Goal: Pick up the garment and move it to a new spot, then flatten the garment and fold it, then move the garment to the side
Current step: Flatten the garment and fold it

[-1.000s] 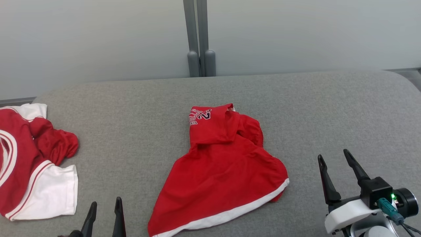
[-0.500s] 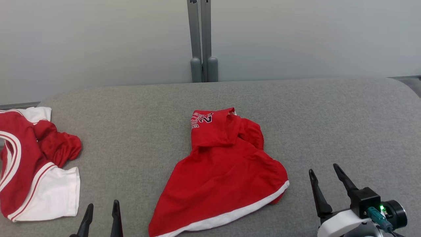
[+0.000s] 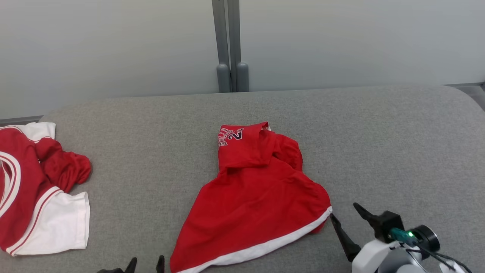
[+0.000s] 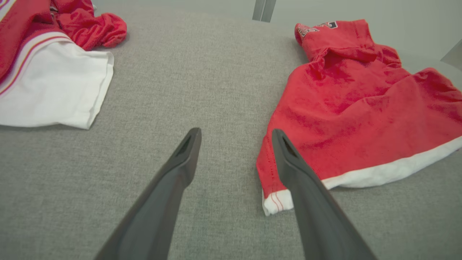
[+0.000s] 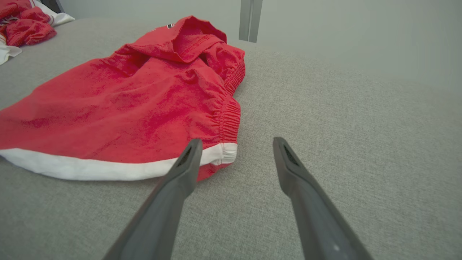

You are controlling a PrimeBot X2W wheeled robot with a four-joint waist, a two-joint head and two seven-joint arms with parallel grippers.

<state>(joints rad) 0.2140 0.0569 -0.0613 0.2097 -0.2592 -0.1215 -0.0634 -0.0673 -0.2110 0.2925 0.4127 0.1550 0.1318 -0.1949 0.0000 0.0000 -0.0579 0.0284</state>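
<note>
Red garment unmoved; the left gripper and right gripper, both spread wide, have neared its hem corners.

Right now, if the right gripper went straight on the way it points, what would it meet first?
Probably the red shorts: one finger of the right gripper lines up with their white-hemmed corner; the other has bare grey padding ahead. Depth is unclear.

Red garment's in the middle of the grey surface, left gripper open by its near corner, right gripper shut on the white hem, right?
Not quite: the right gripper is open, not shut on the white hem. The right wrist view shows its fingers spread by the hem's end, pinching nothing. The rest stands.
</note>
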